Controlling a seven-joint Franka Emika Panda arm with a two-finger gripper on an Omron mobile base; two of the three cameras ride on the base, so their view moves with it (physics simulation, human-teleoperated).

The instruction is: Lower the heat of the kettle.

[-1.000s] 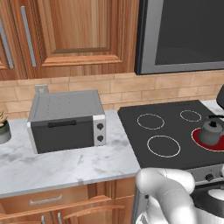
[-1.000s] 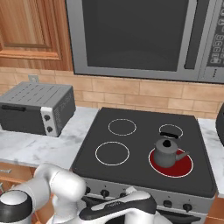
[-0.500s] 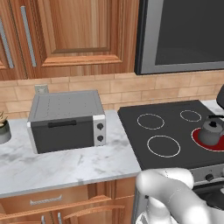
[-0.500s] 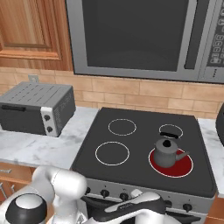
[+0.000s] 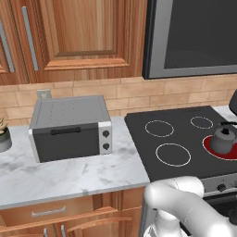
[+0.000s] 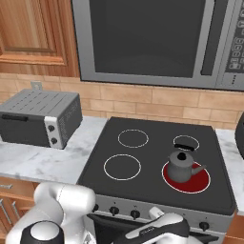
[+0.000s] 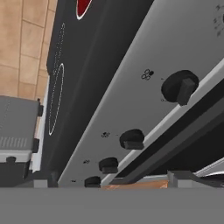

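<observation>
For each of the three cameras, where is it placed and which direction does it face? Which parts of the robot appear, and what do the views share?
Left base view: behind the arm on its left, facing forward and down at the toaster oven and stove; white arm at lower right.
Right base view: behind on the right, facing the stove, kettle on the red burner; arm at lower left.
Hand view: low, rolled, close along the stove's knobs; finger tips at bottom.
Shared: stove, toaster oven, red burner.
</observation>
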